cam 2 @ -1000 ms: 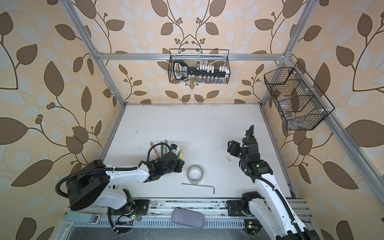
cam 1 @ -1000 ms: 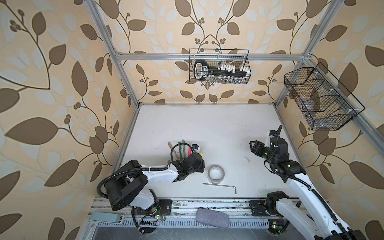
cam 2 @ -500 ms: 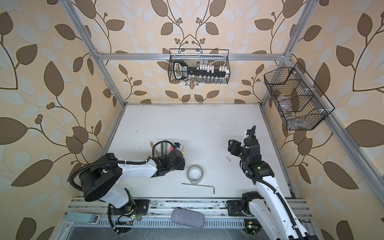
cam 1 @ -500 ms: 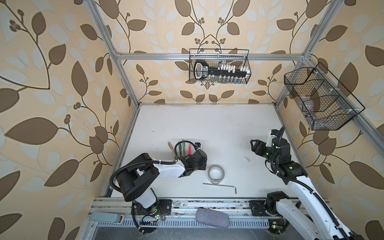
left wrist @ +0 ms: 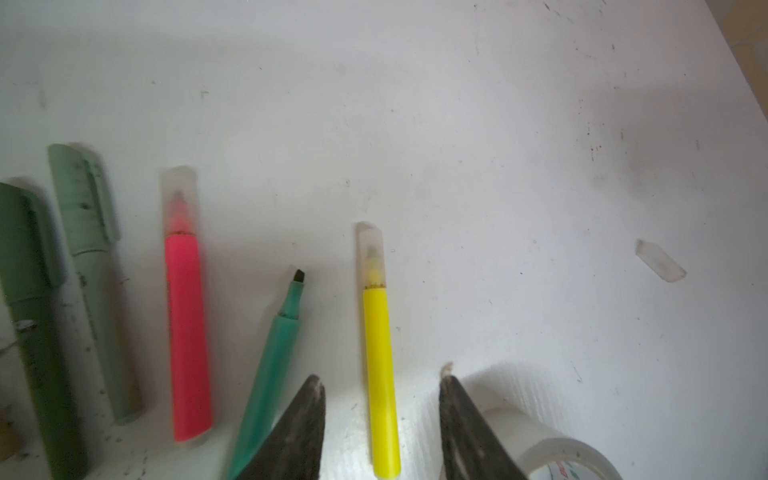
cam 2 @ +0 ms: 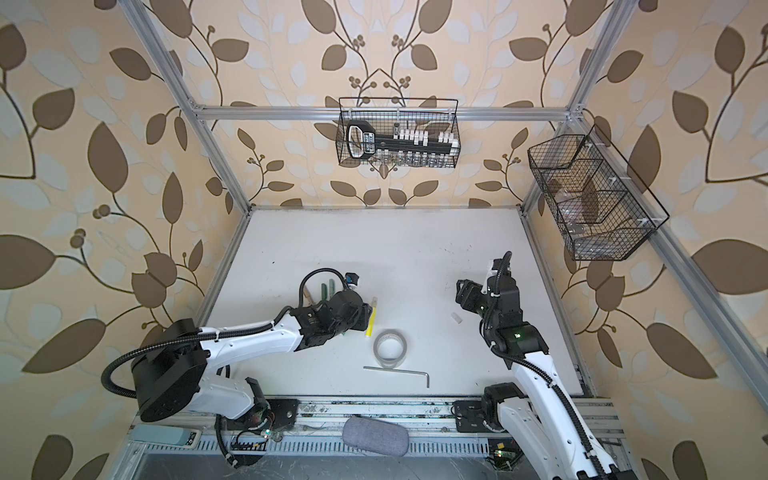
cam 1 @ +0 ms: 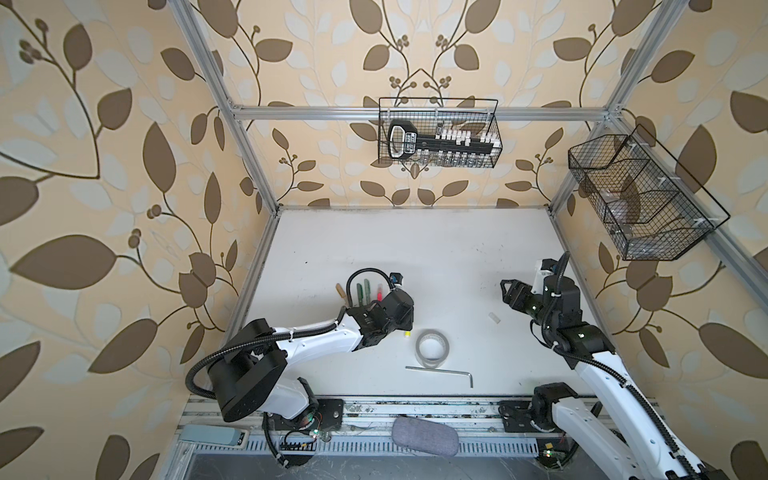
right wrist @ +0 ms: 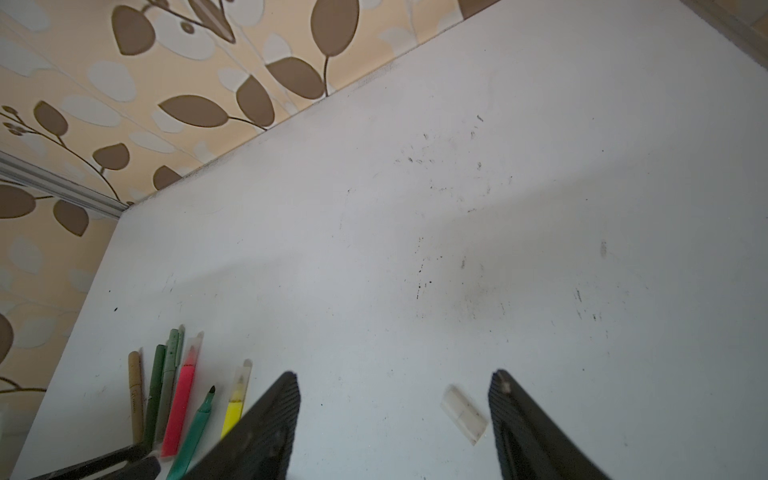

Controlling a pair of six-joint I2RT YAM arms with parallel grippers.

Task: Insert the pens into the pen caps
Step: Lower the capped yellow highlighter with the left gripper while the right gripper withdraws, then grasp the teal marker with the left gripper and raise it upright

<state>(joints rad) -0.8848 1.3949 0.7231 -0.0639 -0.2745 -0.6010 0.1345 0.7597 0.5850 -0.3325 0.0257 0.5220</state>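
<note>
Pens [left wrist: 187, 332] mostly capped, green marker [left wrist: 270, 365] bare, toward table [cam 1: 415, 249] left edge. Left gripper [left wrist: 380, 374] parted astride yellow marker [left wrist: 376, 332], holding nothing. Right gripper [right wrist: 395, 373] wide near loose clear cap [right wrist: 463, 409]; next, probably pinching it.

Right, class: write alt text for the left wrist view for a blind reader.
The open left pincer straddles a capped yellow marker on the table. Alongside lie an uncapped green marker, a capped pink marker, a grey-green pen and a dark green pen, both capped; a clear cap lies apart, a tape roll close by.
</note>
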